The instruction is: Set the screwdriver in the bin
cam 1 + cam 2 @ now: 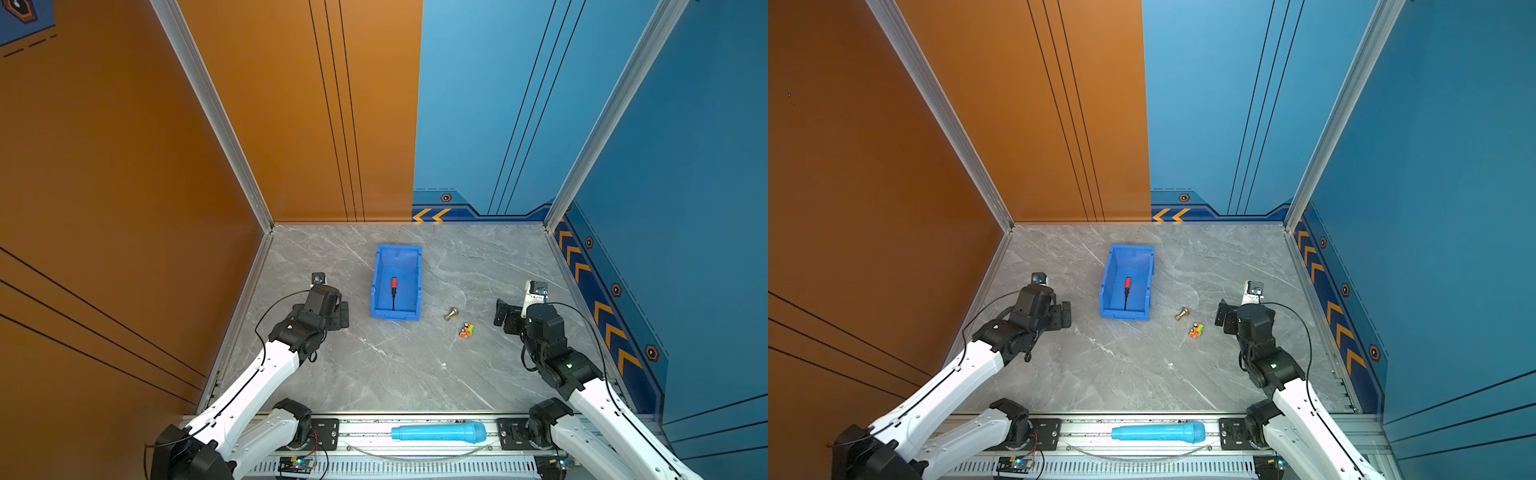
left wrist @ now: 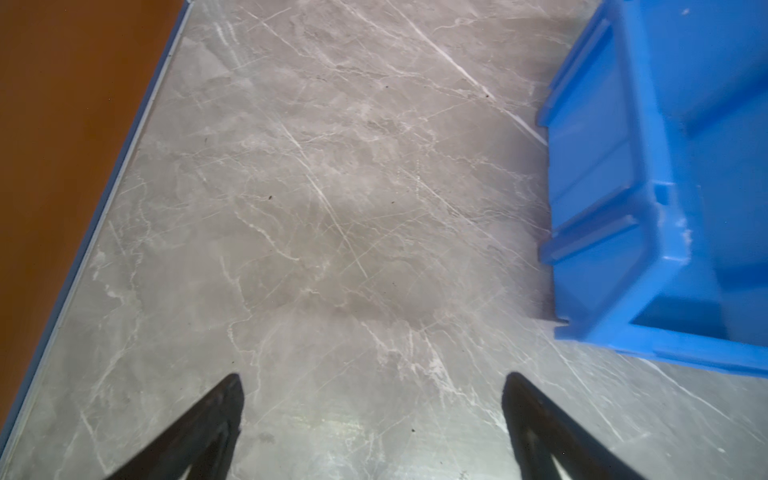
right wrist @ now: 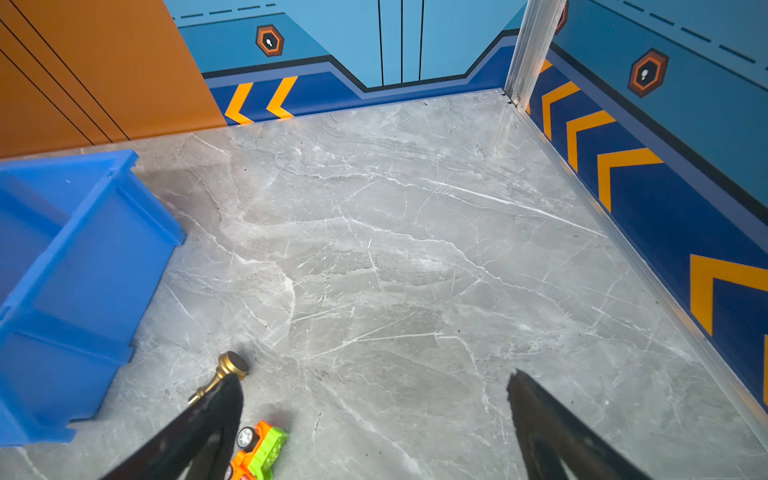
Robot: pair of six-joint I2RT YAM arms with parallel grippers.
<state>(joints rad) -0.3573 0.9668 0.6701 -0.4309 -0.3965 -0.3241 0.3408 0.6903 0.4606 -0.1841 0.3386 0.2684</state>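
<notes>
Nearest you, a light-blue tube [image 1: 438, 432] lies along the front rail, off the marble table [image 1: 374, 374] and no part of this job. Beyond it, both arms sit low at either side. The left gripper [image 2: 374, 378] has its jaws spread wide over bare table just beside the bin [image 1: 395, 316], with nothing between them. The right gripper [image 3: 376, 378] is likewise spread and empty. The screwdriver [image 1: 394, 291] lies flat on the bin's floor, red handle toward the back wall and thin black shaft pointing at the front lip, so you can judge the task as good as done. Should you need to lift it again, expect something light and stiff. The round handle will probably roll and the slim shaft would likely slip from the pads, so pinch across the red handle near the black collar, coming straight down between the bin's side walls. In both top views the bin holds the screwdriver and nothing else. The brass fitting [image 1: 450, 313] and the small toy car [image 1: 466, 331] lie outside it on the table, between the bin and the right gripper.
</notes>
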